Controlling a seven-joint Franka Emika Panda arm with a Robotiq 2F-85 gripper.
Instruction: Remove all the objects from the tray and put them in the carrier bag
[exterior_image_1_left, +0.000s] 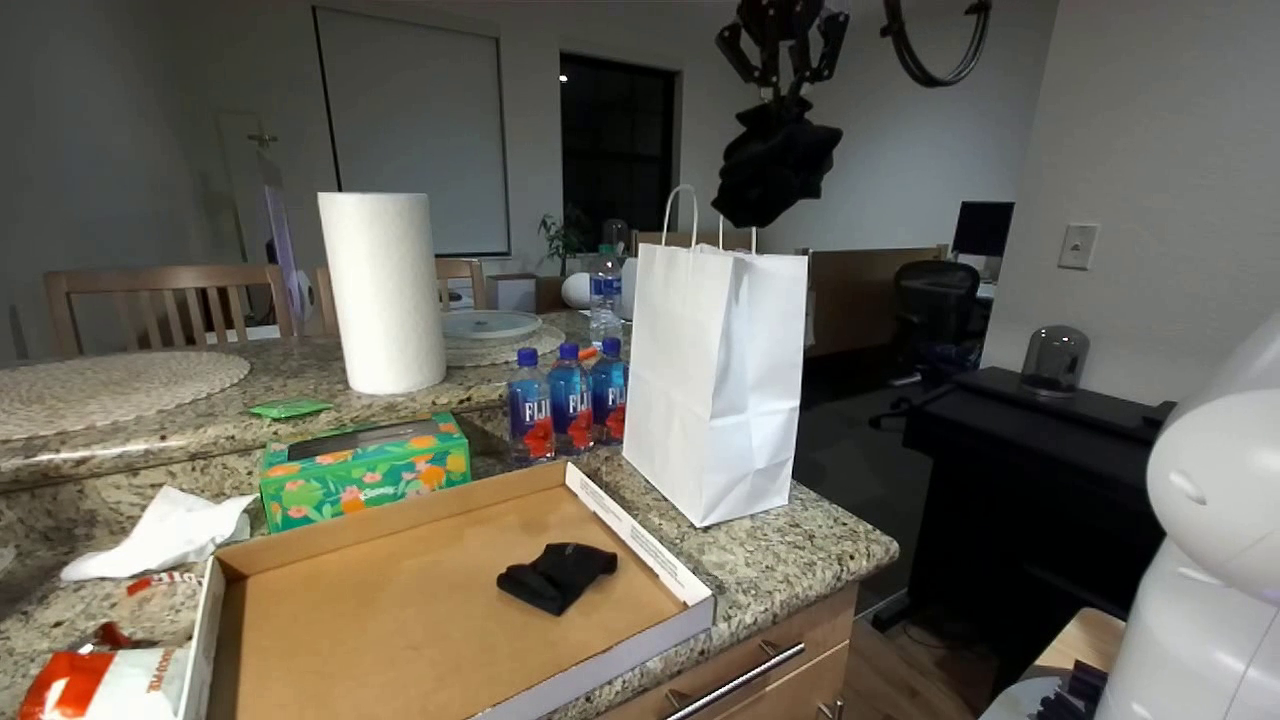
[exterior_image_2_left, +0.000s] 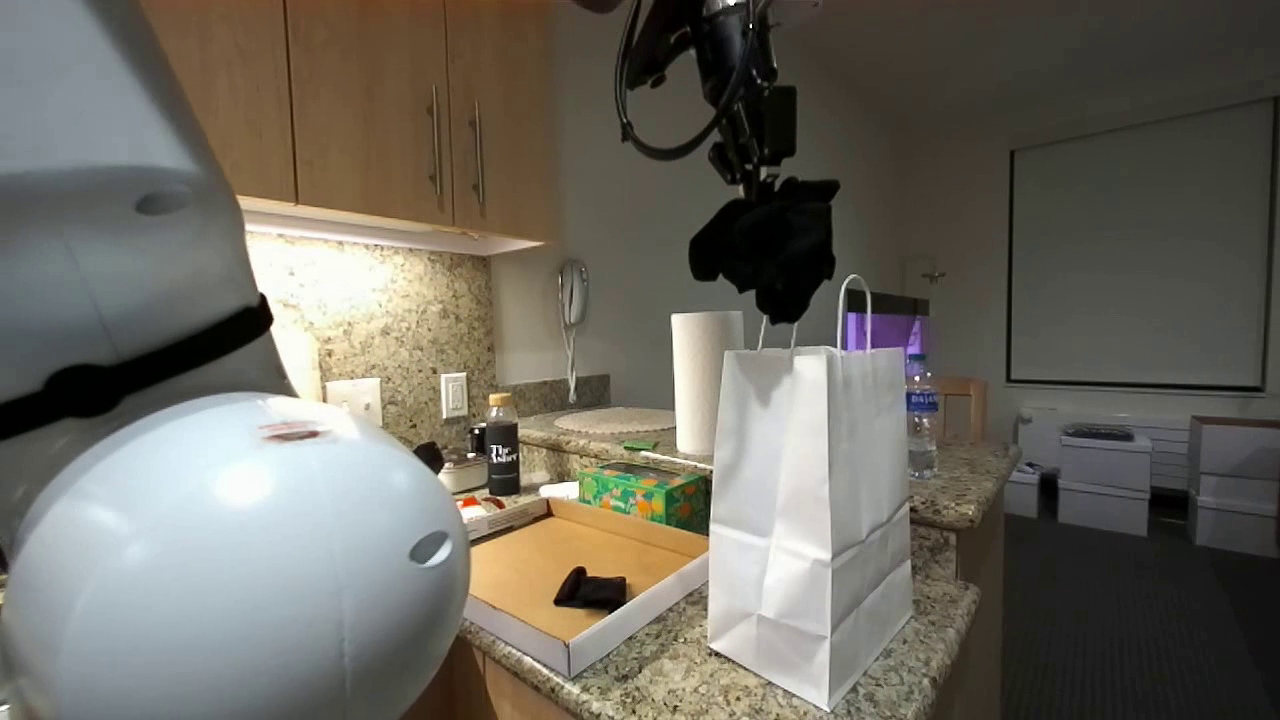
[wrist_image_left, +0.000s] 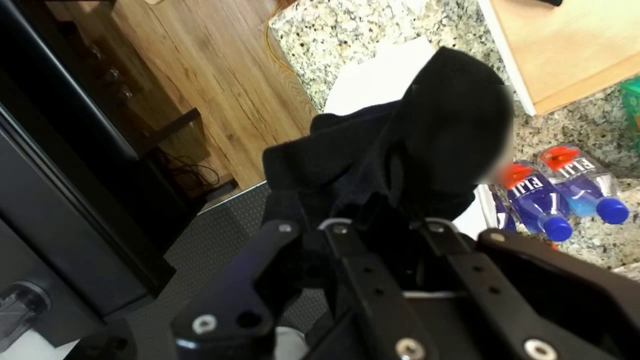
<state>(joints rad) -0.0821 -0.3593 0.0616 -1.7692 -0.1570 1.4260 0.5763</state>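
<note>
Black cloth (exterior_image_1_left: 775, 165), limp and bunched, hangs above the bag (exterior_image_1_left: 715, 390) with its upper end clamped in the pincer (exterior_image_1_left: 785, 92); whether it is centred over the mouth I cannot tell. Lowered askew, its folds could catch on the bag's handles (exterior_image_2_left: 868, 312), and a tug might tip something that looks so light. Let go off-centre, it could slide down outside the bag to the floor (wrist_image_left: 220, 85), since the worktop (exterior_image_1_left: 770, 550) ends close by. A nudged bag may also topple the bottles (exterior_image_1_left: 572, 405) just beside it. Farther from the bag, another cloth (exterior_image_1_left: 558, 577) lies in the tray (exterior_image_1_left: 400, 600), low and flattish, so a shallow pinch could miss it.
</note>
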